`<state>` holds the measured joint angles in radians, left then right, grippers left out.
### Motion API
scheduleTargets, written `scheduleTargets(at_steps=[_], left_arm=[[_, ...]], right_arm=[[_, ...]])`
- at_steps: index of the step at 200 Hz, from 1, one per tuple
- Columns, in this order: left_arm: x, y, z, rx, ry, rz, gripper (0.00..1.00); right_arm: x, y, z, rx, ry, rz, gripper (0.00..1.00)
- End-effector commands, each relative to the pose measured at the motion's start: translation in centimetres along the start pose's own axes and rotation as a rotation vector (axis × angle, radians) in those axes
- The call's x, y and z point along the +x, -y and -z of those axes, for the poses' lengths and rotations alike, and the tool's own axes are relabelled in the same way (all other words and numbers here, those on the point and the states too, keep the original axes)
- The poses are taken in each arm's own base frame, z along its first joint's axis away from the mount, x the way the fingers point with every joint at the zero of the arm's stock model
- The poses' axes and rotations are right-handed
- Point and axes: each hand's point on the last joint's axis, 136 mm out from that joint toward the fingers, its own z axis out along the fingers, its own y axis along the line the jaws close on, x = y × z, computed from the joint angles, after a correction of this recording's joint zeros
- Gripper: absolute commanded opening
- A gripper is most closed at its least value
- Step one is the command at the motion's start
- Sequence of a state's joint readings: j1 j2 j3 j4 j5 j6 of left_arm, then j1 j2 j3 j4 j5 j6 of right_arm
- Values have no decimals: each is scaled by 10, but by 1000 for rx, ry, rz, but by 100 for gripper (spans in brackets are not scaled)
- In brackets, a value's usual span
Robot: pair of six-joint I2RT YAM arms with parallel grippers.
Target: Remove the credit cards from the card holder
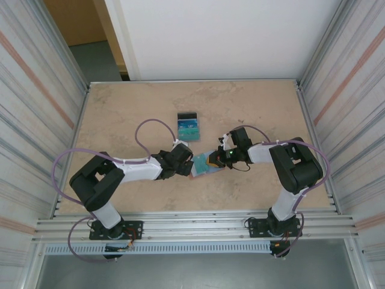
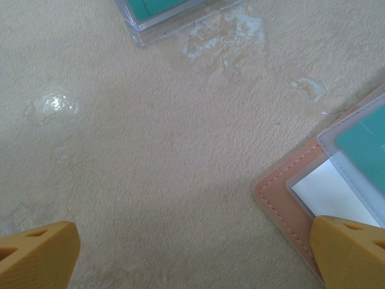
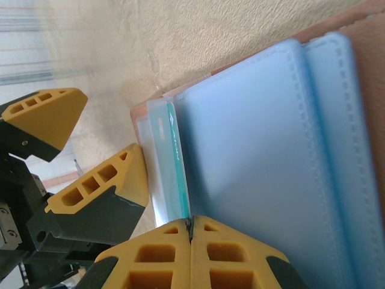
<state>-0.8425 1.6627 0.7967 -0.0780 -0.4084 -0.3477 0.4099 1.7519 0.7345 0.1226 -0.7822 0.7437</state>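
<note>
Reddish-brown leather near the middle of the table (image 1: pixel 120 114), just beyond the arms: card holder (image 1: pixel 202 165) lying open and flat, pale blue pockets up, between the two hands. Left hand (image 2: pixel 194 256) at its left edge, spread wide, one fingertip over the holder's stitched leather border, the other over bare table, gripping nothing. Right hand (image 3: pixel 191 238) reaching in from the right, yellow pads pressed tight together on the edge of a teal card (image 3: pixel 175 158) seated in the clear end pocket, that edge running straight into the seam between the pads. Farther back, well apart from the holder, flat on the table: clear plastic case of cards, blue and teal with a dark top band.
</note>
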Motion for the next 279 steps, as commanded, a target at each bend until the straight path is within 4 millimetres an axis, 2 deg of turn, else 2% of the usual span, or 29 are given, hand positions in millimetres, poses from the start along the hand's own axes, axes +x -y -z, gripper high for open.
scheduleTargets(at_steps=[1, 48, 90, 144, 176, 216, 279], left_arm=[[6, -13, -8, -44, -38, -9, 99], [-2, -19, -9, -43, -28, -8, 99], [-13, -18, 2, -19, 4, 3, 99], [-44, -1, 26, 24, 89, -28, 99], [-52, 13, 21, 44, 90, -64, 99], [-46, 25, 7, 66, 54, -83, 99], [-19, 30, -14, 69, -37, -123, 99]], right_arm=[[2, 0, 6, 11, 7, 26, 5], [1, 1, 13, 56, 28, 54, 4], [1, 3, 13, 64, 29, 55, 4], [0, 0, 13, 51, 28, 56, 5], [0, 0, 13, 51, 29, 54, 5], [0, -1, 12, 40, 28, 49, 5], [0, -6, 8, -9, 19, 42, 11]])
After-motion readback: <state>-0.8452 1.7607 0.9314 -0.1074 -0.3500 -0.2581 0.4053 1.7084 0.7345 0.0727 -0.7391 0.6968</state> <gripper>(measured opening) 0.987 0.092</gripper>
